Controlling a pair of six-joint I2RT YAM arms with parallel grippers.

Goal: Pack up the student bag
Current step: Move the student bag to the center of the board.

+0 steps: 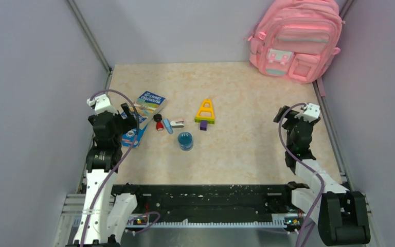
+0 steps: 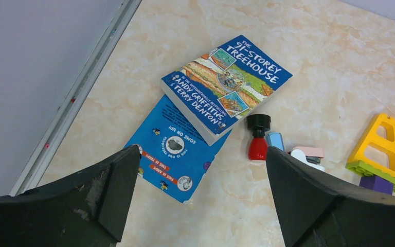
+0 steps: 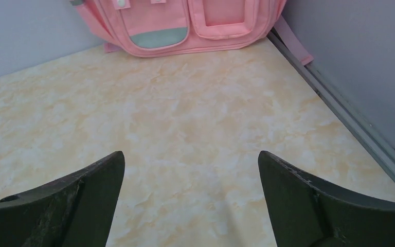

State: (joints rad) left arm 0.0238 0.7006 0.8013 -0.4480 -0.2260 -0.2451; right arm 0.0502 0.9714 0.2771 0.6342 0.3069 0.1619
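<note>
Now | left hand (image 2: 200, 150) spread near book (image 2: 226, 85) | right hand (image 3: 190, 154) spread | student bag (image 1: 295, 38) ahead

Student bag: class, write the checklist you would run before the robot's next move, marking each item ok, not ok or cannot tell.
1. Left gripper open, holding nothing: ok.
2. Right gripper open, holding nothing: ok.
3. Student bag stands upright in the far right corner: ok.
4. Student bag's main zip open for packing: cannot tell.
5. Book lies cover up below the left gripper, nothing on top of it: ok.
</note>
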